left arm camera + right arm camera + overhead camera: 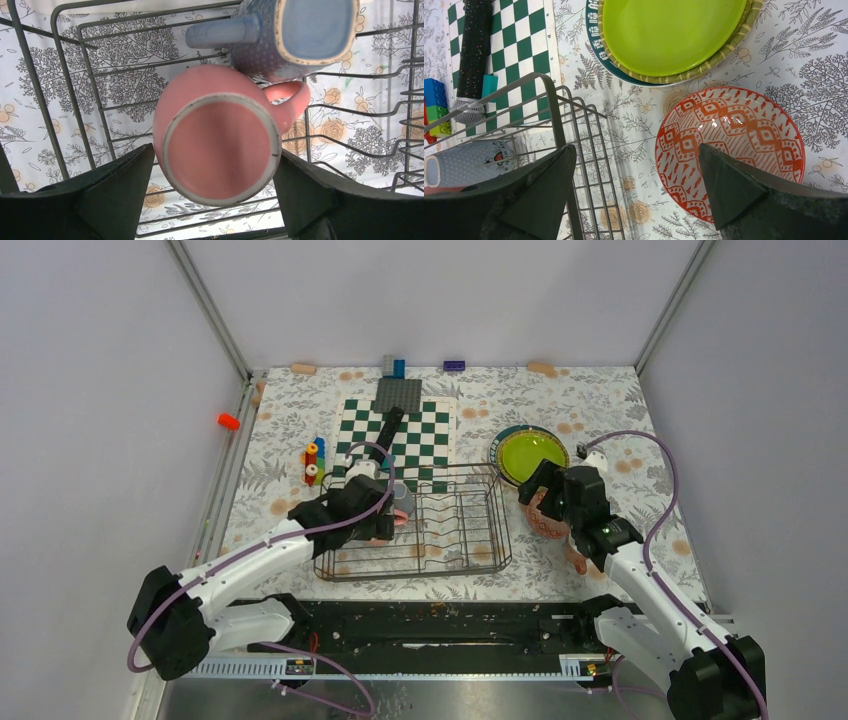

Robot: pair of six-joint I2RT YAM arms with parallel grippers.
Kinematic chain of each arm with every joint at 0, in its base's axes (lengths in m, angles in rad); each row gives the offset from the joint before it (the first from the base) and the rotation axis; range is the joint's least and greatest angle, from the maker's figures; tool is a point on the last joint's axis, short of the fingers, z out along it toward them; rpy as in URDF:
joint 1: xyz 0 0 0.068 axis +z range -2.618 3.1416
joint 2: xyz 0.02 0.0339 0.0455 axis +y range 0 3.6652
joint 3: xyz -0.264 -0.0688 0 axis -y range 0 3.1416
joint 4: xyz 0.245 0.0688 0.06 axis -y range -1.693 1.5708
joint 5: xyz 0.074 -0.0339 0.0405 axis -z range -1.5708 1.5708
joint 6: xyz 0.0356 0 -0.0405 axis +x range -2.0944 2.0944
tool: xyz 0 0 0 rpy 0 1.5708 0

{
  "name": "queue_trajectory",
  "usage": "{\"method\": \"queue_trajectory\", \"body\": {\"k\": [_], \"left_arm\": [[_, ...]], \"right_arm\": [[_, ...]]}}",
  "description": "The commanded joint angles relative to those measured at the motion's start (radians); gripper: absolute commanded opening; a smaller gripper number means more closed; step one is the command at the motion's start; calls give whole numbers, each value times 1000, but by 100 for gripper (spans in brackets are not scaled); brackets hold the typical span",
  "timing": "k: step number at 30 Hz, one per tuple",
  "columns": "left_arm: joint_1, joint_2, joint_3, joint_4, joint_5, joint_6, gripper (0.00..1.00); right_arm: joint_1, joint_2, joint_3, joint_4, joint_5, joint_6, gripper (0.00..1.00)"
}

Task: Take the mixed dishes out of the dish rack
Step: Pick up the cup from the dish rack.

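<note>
An upturned pink mug [220,145] stands in the left end of the dish rack [460,540], base up and handle to the right. My left gripper [214,155] is down over it, with one finger against each side of the mug. A bluish-grey mug [295,35] stands base up just beyond. My right gripper [636,150] hangs open over the tablecloth, between the rack's right wall [551,95] and a red-patterned bowl [744,135]. The lime-green plate [669,30] is stacked on a teal-rimmed plate [596,40] behind the bowl.
A green-and-white checkered board [400,435] with a black cylinder [385,430] on it lies behind the rack. Toy blocks [313,460] stand at its left. An orange piece [228,421] sits past the table's left rail.
</note>
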Motion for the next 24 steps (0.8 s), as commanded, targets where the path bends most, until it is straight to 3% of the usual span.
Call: {"method": "queue_trajectory", "body": {"k": [1,9,24], "left_arm": [[-9,-30,-1,-24,7,-23,88],[-8,-54,-29,70,31,82,99],[4,47,20,132,25,192,99]], "right_arm": [[-4,4,39,28,-3,0,100],[-5,-9,38,29,-18,0,100],[-4,-37,33,28,-26,-9,100]]}}
